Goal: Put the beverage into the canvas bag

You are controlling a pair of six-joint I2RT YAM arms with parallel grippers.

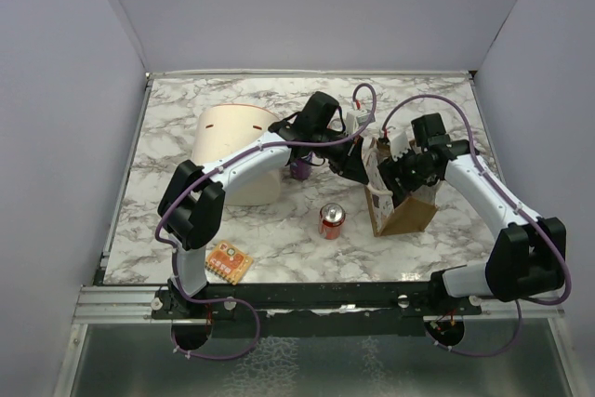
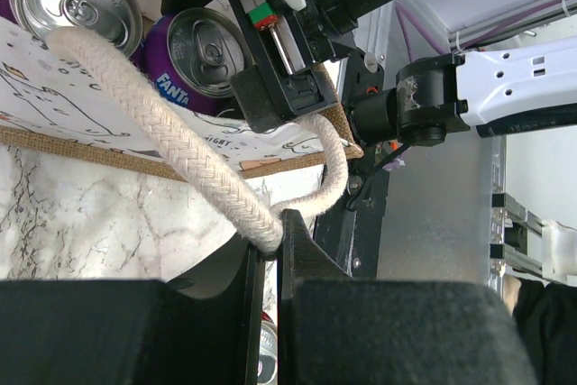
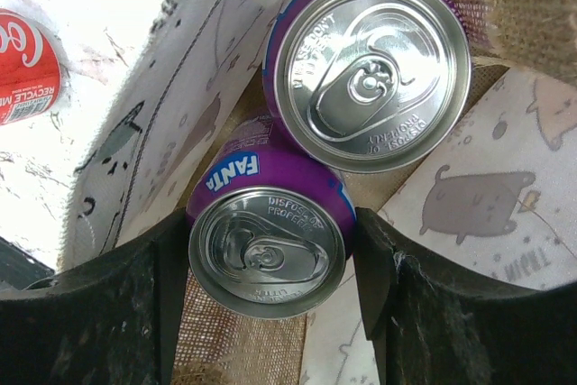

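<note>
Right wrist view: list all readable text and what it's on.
"FANTA": side of the lower purple can.
"PLEASE DON'T LITTER" and "DISPOSE OF PROPERLY": lid of the upper purple can.
"RECYCLE M", cut off at the picture's edge: red can.
Small lettering on the canvas bag: "NIGHT".

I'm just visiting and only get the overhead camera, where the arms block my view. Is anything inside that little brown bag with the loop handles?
Observer: Yes. The right wrist camera looks straight down into the canvas bag and shows a purple can marked Fanta and a second purple can, both inside it.
Operator: Why is the left arm stretched over to the bag?
Observer: Its wrist camera shows the left gripper shut on the bag's white rope handle.
</note>
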